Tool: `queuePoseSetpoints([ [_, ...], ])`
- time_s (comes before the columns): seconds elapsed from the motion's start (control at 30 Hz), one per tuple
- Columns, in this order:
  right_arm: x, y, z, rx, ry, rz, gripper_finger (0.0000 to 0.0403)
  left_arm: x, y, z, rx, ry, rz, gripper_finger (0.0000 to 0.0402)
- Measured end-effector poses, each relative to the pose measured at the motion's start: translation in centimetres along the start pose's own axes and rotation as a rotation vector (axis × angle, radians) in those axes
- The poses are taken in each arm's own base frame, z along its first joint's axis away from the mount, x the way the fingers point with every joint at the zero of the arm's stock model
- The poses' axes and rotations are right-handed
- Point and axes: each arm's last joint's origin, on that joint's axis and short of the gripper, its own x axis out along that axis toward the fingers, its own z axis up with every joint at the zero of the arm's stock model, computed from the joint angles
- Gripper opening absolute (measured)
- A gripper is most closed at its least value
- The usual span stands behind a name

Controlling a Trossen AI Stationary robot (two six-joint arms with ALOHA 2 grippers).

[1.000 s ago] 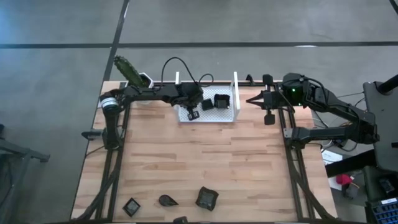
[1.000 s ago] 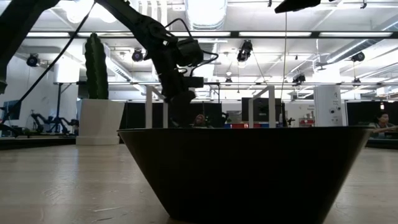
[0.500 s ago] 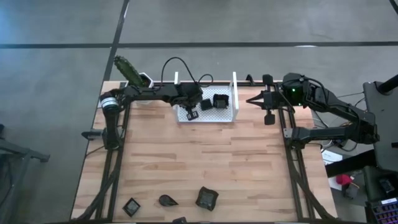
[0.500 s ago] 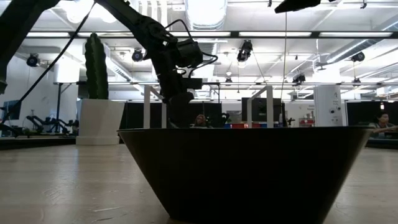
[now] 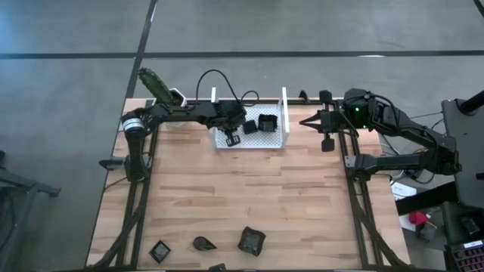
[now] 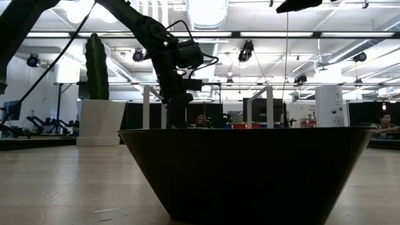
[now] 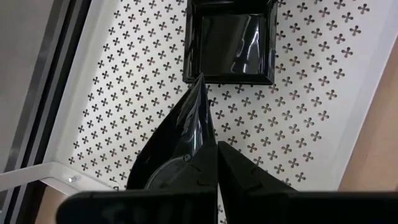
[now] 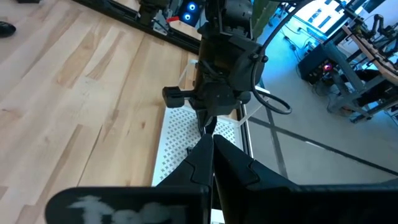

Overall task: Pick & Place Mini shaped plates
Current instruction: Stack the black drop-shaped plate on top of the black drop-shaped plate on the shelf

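Hovering left pincer [image 5: 234,138] holds a teardrop plate [image 7: 177,134] inside the tray's [image 5: 272,141] walls.

1. Legible text, labels, brands, numbers, signs: only blurred white lettering on the right gripper.
2. White perforated tray [image 7: 298,124] under the left gripper [image 7: 208,146]: cross-shaped cut-outs only, no lettering.
3. Square plate [image 7: 230,43] just beyond that gripper's fingertips: glossy and unmarked.
4. Wooden table [image 5: 249,196]: unmarked.
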Motion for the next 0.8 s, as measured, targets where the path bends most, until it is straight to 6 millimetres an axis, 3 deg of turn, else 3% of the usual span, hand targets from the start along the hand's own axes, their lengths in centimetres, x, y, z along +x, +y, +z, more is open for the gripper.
queuePoseSetpoints([
  [0.37,0.0,0.0,0.0,0.0,0.0,0.0,0.0008,0.0,0.0,-0.1,0.015,0.01,0.014,0.0062],
  [0.67,0.0,0.0,0.0,0.0,0.0,0.0,0.0008,-0.5,0.1,0.3,0.033,0.014,0.04,0.0067],
  [0.8,0.0,0.0,0.0,0.0,0.0,0.0,0.0008,-1.1,-0.2,0.3,0.062,0.045,-0.04,0.0067],
])
